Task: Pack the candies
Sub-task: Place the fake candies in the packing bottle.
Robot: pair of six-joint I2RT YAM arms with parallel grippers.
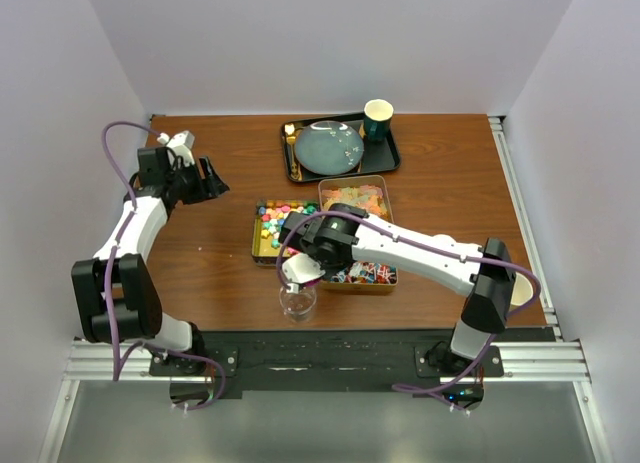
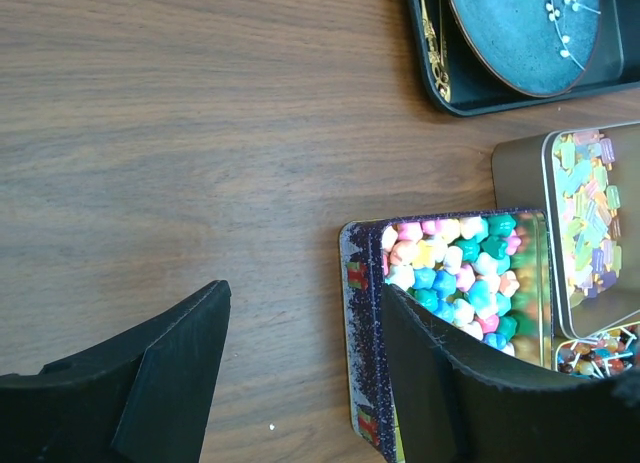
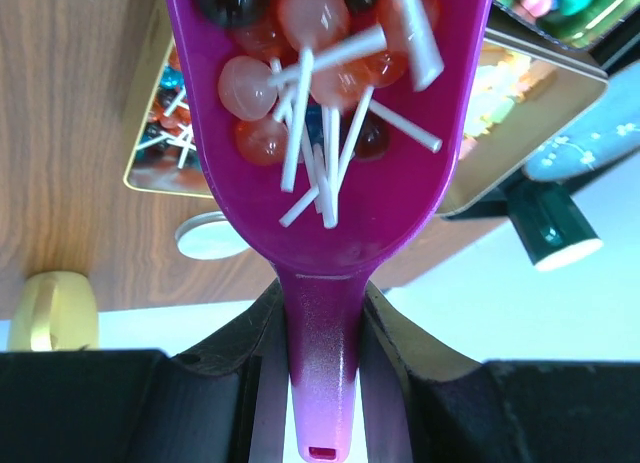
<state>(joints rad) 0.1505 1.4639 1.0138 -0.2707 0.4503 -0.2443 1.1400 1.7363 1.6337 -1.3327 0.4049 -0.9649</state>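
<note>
Three open tins sit mid-table. One holds bright multicoloured star candies [image 1: 272, 226] [image 2: 455, 273], one pale gummies [image 1: 354, 197] [image 2: 588, 208], one small red and dark lollipops with white sticks [image 1: 368, 273] [image 2: 600, 351]. My right gripper [image 1: 300, 265] [image 3: 322, 288] is shut on the handle of the purple scoop [image 3: 330, 198]. The scoop carries several lollipops [image 3: 300, 73] and hangs just above a clear glass [image 1: 297, 302] near the front edge. My left gripper [image 1: 210, 178] [image 2: 305, 291] is open and empty over bare wood, left of the star candy tin.
A black tray [image 1: 388, 161] [image 2: 440, 78] at the back holds a blue-grey plate [image 1: 328, 147] and a teal cup [image 1: 377, 119] [image 3: 552, 233]. A yellow object [image 1: 521, 289] [image 3: 50, 313] lies behind the right arm's base. White walls enclose the table [image 1: 200, 253].
</note>
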